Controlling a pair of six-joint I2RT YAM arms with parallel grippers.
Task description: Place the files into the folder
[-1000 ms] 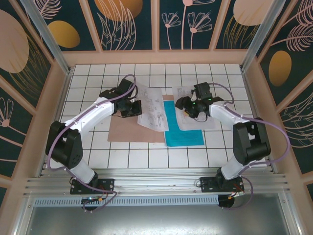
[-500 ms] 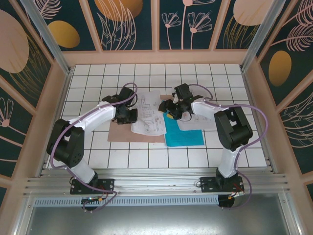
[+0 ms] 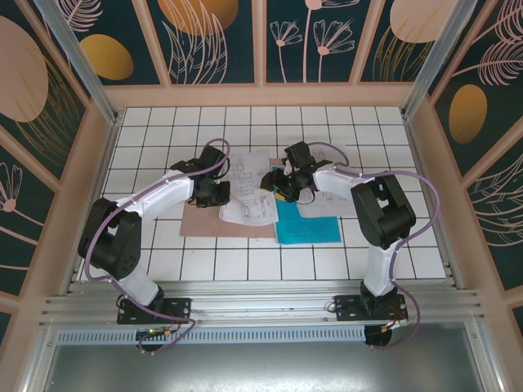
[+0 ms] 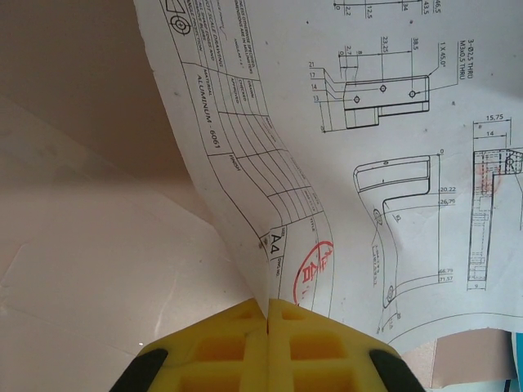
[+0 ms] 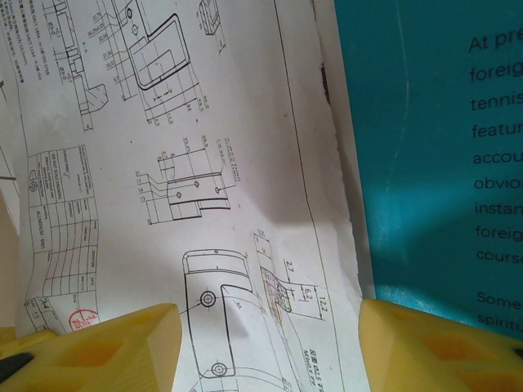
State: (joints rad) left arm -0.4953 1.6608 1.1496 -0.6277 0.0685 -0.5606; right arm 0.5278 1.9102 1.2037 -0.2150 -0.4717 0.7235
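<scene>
A white drawing sheet (image 3: pixel 248 189) lies tilted across the right part of the brown folder (image 3: pixel 203 220). My left gripper (image 3: pixel 216 193) is shut on the sheet's left edge. In the left wrist view the yellow fingertips (image 4: pixel 245 327) pinch the curled sheet (image 4: pixel 368 163) at my left gripper (image 4: pixel 268 309), over the folder (image 4: pixel 73 73). My right gripper (image 3: pixel 280 184) hovers open above the sheet's right edge. In the right wrist view it (image 5: pixel 270 343) straddles the drawing (image 5: pixel 196 163) beside the teal sheet (image 5: pixel 425 122). The teal sheet (image 3: pixel 307 221) lies right of the folder.
Another white sheet (image 3: pixel 330 207) lies under my right forearm, partly over the teal one. The white tiled table (image 3: pixel 245 261) is ringed by wooden walls (image 3: pixel 261 95). A strip of brown card (image 4: pixel 474 359) shows past the held sheet's lower edge.
My right gripper has swung left from the right-hand sheet to above the drawing sheet's right edge. The left gripper has drawn the sheet's left edge nearer, turning it on the folder.
</scene>
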